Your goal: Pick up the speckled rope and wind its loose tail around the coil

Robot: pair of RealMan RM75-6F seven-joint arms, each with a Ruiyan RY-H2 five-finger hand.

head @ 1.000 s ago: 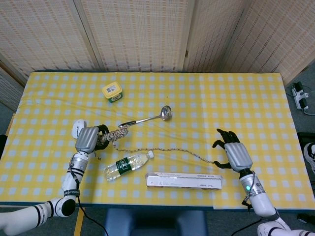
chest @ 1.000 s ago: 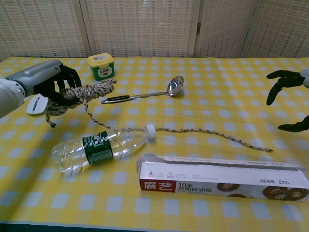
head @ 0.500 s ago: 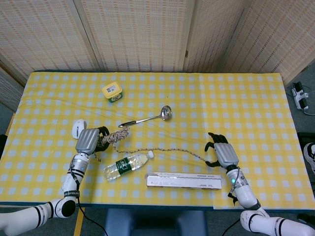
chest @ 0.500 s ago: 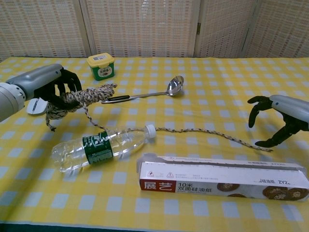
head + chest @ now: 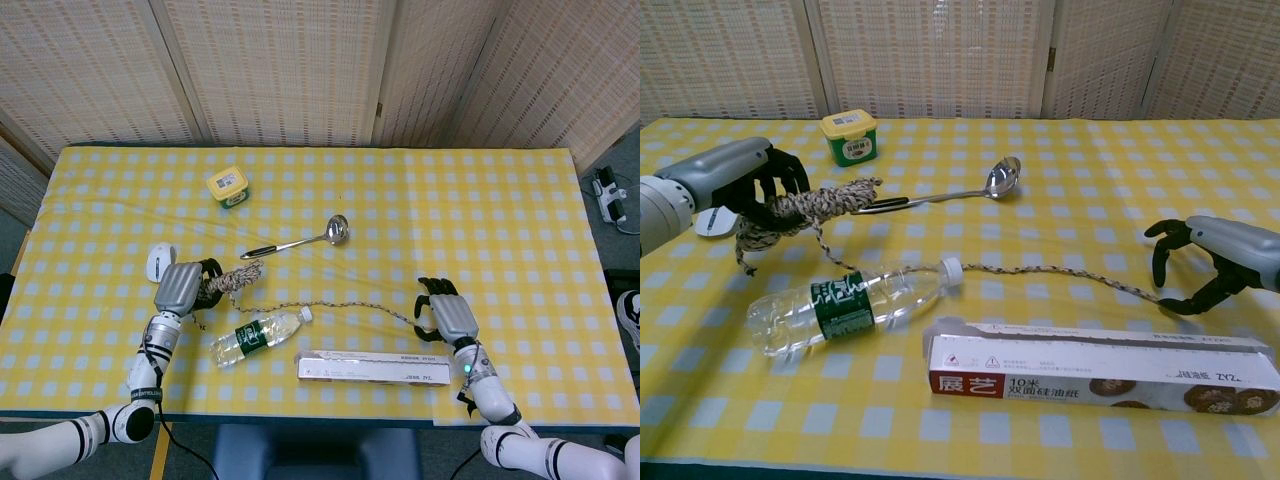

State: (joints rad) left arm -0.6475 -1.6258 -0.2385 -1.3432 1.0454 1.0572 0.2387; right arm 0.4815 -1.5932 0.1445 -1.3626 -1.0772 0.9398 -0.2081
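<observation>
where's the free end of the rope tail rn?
In the chest view, the tail end lies on the table at right, between the right robot hand's spread fingers, just behind the long box.

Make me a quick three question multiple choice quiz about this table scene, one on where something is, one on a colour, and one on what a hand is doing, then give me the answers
1. Where does the water bottle lie?
A. Just behind the long box, to its left
B. Beside the ladle's bowl
C. Against the green tub

2. What colour is the lid of the small tub?
A. Red
B. Yellow
C. White

3. What is the left hand doing?
A. Resting flat on the cloth
B. Holding the rope coil off the table
C. Gripping the ladle

Answers:
1. A, the chest view shows the bottle on its side just past the box's left end.
2. B, the lid is yellow over a green body.
3. B, its fingers wrap the speckled coil, with the tail trailing toward the right hand, whose fingers are spread over the tail's end.
</observation>
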